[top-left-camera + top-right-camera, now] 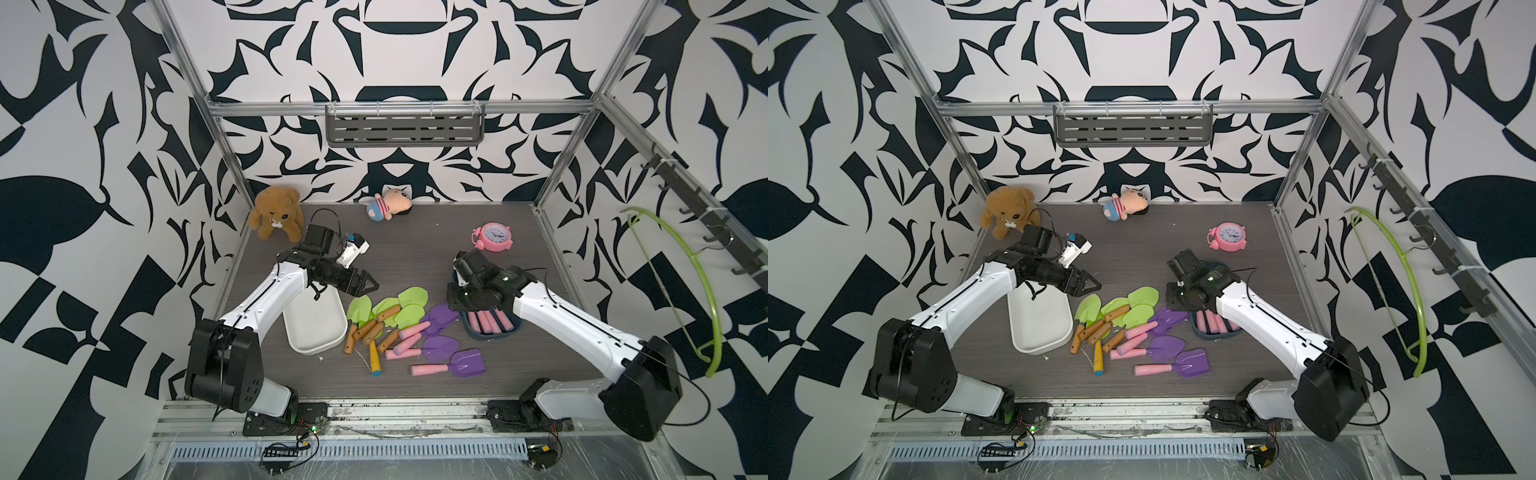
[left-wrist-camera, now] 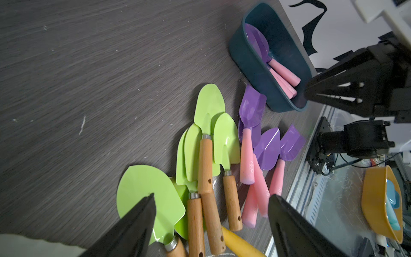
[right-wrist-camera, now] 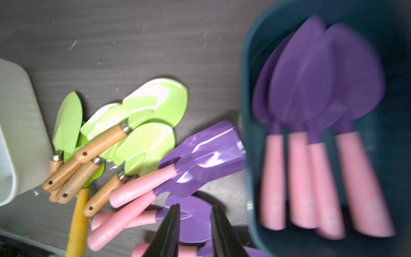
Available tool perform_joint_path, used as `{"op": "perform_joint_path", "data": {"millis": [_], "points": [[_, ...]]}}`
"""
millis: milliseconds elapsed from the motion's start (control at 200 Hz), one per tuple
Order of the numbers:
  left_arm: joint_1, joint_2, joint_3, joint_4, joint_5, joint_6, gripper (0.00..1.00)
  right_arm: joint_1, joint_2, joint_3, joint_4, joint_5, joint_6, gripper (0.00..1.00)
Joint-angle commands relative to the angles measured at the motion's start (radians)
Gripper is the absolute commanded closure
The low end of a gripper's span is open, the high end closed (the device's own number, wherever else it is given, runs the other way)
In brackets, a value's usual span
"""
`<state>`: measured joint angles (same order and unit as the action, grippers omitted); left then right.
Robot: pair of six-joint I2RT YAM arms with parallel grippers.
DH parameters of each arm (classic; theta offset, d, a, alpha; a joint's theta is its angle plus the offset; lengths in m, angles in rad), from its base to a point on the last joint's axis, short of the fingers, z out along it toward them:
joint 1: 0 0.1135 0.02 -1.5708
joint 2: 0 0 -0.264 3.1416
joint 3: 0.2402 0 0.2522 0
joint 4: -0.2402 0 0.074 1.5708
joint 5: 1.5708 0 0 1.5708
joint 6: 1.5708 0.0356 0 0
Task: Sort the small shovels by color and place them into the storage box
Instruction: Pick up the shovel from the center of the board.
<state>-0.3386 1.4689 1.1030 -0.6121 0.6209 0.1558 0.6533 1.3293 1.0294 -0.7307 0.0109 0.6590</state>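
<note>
- The left pincer (image 2: 211, 197) is closest to its wrist camera: the two black fingers (image 2: 138, 222) stand wide apart with nothing between them, and they hover over the green shovels (image 2: 209, 106).
- These green shovels have brown handles. They lie in a heap on the surface (image 1: 415, 257), just beside the white box (image 1: 316, 328).
- One yellow-handled shovel (image 1: 373, 357) with a blue tip lies at the near edge of the heap.
- The loose purple shovels (image 1: 440, 347), with pink handles, lie on the surface right against the green heap, between it and the dark-blue box (image 3: 245, 100).
- Inside the dark-blue box lie four purple shovels (image 3: 307, 89), with blades overlapping and handles side by side.
- The right pincer (image 3: 195, 208) hangs beside the wall of this box, above a loose purple blade. Its fingers are only a little apart and grip nothing.
</note>
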Motion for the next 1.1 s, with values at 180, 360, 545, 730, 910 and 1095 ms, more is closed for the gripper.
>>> {"op": "perform_joint_path", "data": {"millis": [180, 360, 545, 730, 910, 1095], "points": [[-0.259, 0.074, 0.017, -0.09, -0.12, 0.105, 0.21, 0.037, -0.042, -0.072, 0.075, 0.048, 0.189, 0.69], [-0.391, 0.175, 0.047, -0.095, -0.207, 0.126, 0.25, 0.037, -0.063, -0.074, 0.051, 0.074, 0.177, 0.69], [-0.461, 0.249, 0.079, -0.093, -0.25, 0.111, 0.3, 0.037, -0.076, -0.096, 0.062, 0.075, 0.178, 0.69], [-0.482, 0.307, 0.1, -0.087, -0.307, 0.11, 0.33, 0.037, -0.082, -0.118, 0.079, 0.074, 0.179, 0.69], [-0.483, 0.348, 0.134, -0.087, -0.338, 0.093, 0.43, 0.037, -0.079, -0.122, 0.085, 0.072, 0.174, 0.69], [-0.486, 0.374, 0.146, -0.086, -0.348, 0.082, 0.45, 0.036, -0.078, -0.133, 0.1, 0.072, 0.174, 0.69]]}}
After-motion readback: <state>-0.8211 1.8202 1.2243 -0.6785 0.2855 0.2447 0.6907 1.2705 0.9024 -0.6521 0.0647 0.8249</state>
